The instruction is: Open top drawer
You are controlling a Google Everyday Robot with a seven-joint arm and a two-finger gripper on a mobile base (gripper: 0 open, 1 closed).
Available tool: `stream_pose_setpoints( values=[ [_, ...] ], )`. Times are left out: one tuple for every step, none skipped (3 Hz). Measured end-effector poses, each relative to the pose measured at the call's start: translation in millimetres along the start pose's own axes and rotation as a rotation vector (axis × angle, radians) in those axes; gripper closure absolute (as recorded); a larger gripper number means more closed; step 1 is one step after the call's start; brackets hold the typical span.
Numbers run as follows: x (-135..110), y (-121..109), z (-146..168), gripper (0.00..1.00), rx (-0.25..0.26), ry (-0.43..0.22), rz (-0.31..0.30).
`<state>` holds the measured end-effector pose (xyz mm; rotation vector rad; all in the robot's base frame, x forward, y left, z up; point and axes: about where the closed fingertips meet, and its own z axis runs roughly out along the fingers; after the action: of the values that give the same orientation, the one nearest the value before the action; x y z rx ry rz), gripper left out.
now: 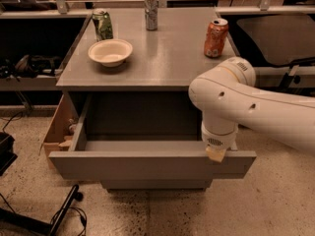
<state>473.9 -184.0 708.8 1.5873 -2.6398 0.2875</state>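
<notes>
On front edge of top drawer (147,164), gripper (216,154), floor (162,213) beyond.

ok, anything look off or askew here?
Nothing stands out. The top drawer is pulled well out, front level; the hand sits at its upper edge near the right end. The green can, silver can and orange can stand upright, the bowl right way up on the cabinet top. No spills.

We record dim, warm-tinted light falling from above. The cabinet top (162,58) carries a soft sheen, and the cavity behind the top drawer (147,165) lies in deep shadow. The white arm (246,102) reads brightest. The gripper (216,154), at the drawer front's upper right edge, sits dimmer beneath it.
</notes>
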Motion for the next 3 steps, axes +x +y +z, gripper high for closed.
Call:
stream_pose_setpoints(
  values=[
    [8.9,3.8,-20.5,0.86,0.036,0.003,0.005],
    [8.5,3.6,-18.0,0.63,0.032,0.004,0.005],
    [8.5,3.6,-18.0,0.40,0.032,0.004,0.005]
  ],
)
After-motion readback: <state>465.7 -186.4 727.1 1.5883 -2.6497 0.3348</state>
